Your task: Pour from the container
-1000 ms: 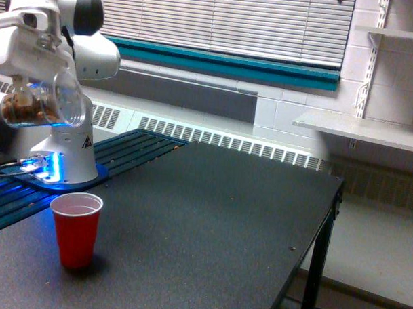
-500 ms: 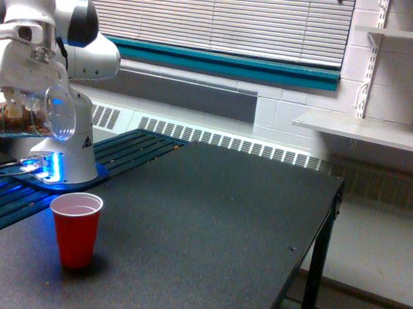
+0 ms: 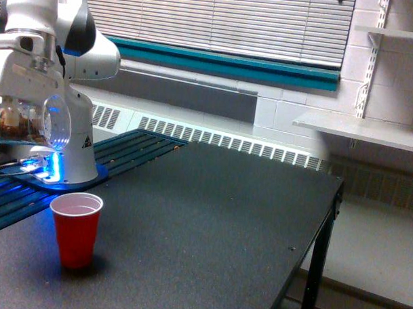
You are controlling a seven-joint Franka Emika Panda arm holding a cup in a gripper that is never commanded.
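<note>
In the exterior view, the only view there is, the white Panda arm [image 3: 61, 34] stands at the view's left edge, its base [image 3: 67, 160] lit blue where it meets a dark slatted platform [image 3: 125, 152]. The gripper [image 3: 22, 87] hangs at the upper left, well above the table, and it carries the container [image 3: 32, 125], a clear plastic cylinder lying nearly on its side with its open mouth facing the view's right. Brown crumbly pieces show through the wall, heaped toward the closed end at the view's left (none can be seen at the rim). The fingers are hidden by the gripper body and the container's own wall, so how wide they stand cannot be told, though the container is held off the table by nothing else. Below it, a little toward the view's right, 1 red cup [image 3: 75, 228] stands upright on the black table [image 3: 211, 222], its white inside showing, apart from the container with clear air between them. Behind run a white baseboard heater [image 3: 227, 142], a teal sill [image 3: 230, 64] and closed window blinds [image 3: 224, 23]; white wall shelves [image 3: 370, 130] sit at the view's right.
</note>
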